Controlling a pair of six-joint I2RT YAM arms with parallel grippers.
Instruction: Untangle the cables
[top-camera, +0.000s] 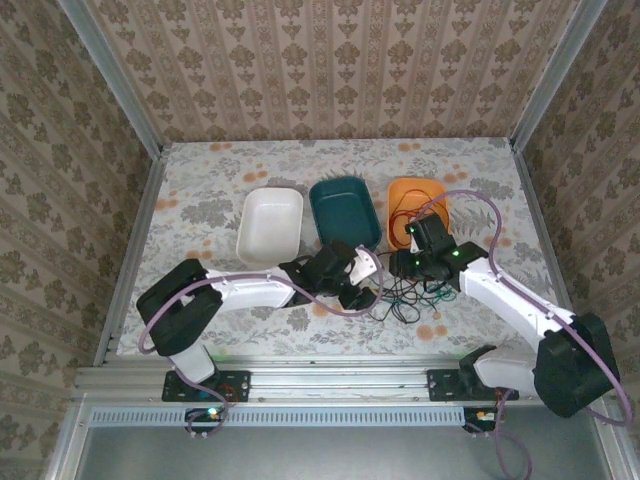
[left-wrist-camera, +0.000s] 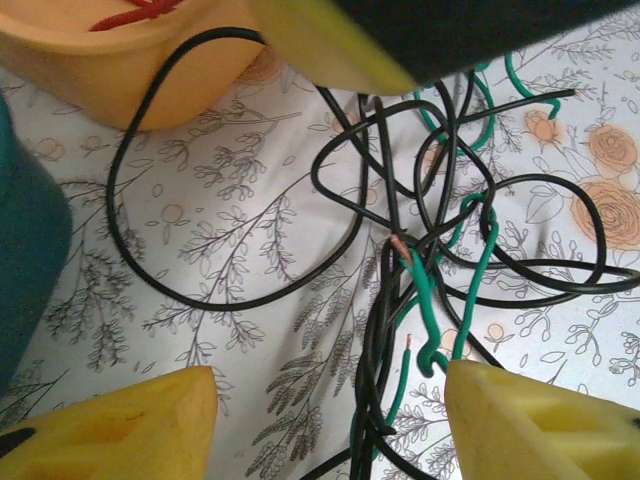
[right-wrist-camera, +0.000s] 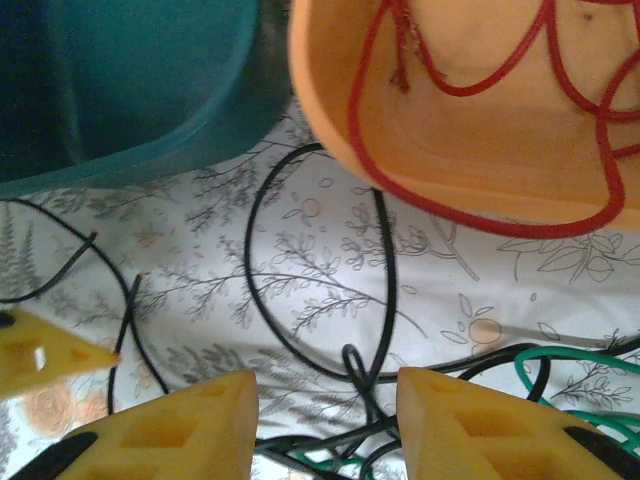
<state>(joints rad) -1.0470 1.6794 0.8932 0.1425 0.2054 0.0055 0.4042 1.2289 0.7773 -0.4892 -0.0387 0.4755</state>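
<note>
The red cable (right-wrist-camera: 470, 90) lies coiled inside the orange tray (right-wrist-camera: 330, 110), and part of it hangs over the tray's rim. The black cable (left-wrist-camera: 215, 295) and the green cable (left-wrist-camera: 425, 300) are knotted together on the floral tablecloth, in a tangle (top-camera: 405, 300) between the two arms. My left gripper (left-wrist-camera: 330, 420) is open low over the tangle, with a bundle of black strands running between its fingers. My right gripper (right-wrist-camera: 325, 420) is open too, straddling a small black loop (right-wrist-camera: 352, 362). The two grippers (top-camera: 368, 285) (top-camera: 412, 262) are close together.
A white tray (top-camera: 270, 222), a teal tray (top-camera: 345, 205) and the orange tray (top-camera: 415, 181) stand in a row behind the tangle. A wide black loop (right-wrist-camera: 300, 260) reaches up to the orange tray's base. The right gripper's yellow finger (left-wrist-camera: 330, 40) hangs over the tangle.
</note>
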